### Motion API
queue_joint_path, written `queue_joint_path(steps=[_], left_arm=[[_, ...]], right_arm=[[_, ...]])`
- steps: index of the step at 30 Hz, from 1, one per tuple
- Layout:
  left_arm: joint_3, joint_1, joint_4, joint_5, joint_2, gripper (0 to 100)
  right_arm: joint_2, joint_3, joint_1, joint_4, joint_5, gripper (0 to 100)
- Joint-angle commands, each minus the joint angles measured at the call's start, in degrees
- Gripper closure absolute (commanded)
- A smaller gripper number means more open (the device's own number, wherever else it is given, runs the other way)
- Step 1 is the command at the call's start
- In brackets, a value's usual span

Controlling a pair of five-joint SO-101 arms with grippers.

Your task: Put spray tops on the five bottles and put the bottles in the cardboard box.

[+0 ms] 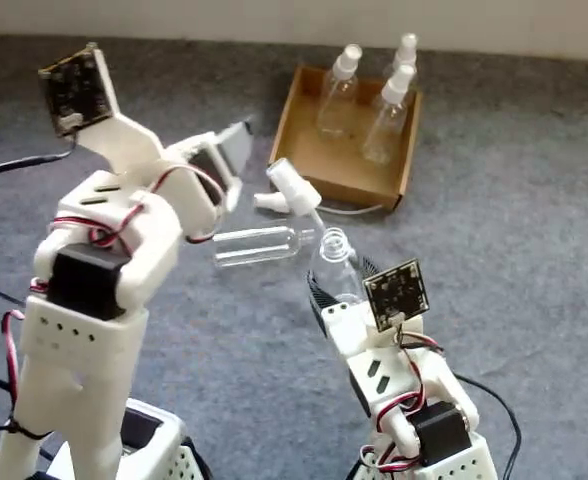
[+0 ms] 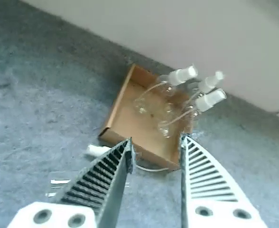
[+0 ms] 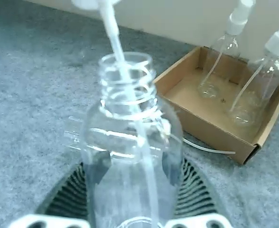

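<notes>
My right gripper point(image 1: 336, 290) point(image 3: 134, 190) is shut on a clear upright bottle point(image 1: 338, 262) point(image 3: 130, 142). A white spray top point(image 1: 292, 186) leans above it, and its tube point(image 3: 118, 52) runs down into the bottle's open neck. My left gripper point(image 1: 238, 166) point(image 2: 156, 145) hovers open to the left of that spray top, with nothing between its fingers. The cardboard box point(image 1: 319, 165) point(image 2: 116, 123) point(image 3: 210, 121) stands at the back with three capped bottles point(image 1: 384, 115) point(image 2: 177, 95) upright in it. A second bare bottle point(image 1: 264, 245) lies on its side on the carpet.
Another white spray top point(image 1: 264, 202) point(image 2: 96, 150) lies on the grey carpet in front of the box's left corner. A thin loose tube point(image 1: 354, 209) point(image 3: 208, 147) runs along the box's front wall. Open carpet spreads to the right of the box.
</notes>
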Motion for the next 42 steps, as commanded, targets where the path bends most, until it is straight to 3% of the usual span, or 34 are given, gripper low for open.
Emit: queue_joint_path(steps=[1,7,22,28,34,42], left_arm=[[-0.7,5.8,-4.9,0.7,-0.9,84],[-0.2,11.7,-4.7,0.7,-0.7,84],[4.1,15.0,-3.2,0.6,-0.6,84],[4.3,24.9,-3.1,0.3,-0.6,84],[4.4,25.2,-3.1,-0.2,-0.5,84],[-0.3,24.2,-2.7,-9.0,-2.5,84]], right_arm=[[0.5,-0.4,0.8,-1.8,-0.4,99.5],[0.5,-0.4,0.9,-1.8,1.3,99.5],[0.5,-0.7,1.1,-1.8,1.4,99.5],[0.5,-0.6,1.4,-1.6,1.4,99.5],[0.5,-0.9,5.6,-1.7,1.2,99.5],[0.6,-4.4,5.8,-1.4,1.2,99.5]])
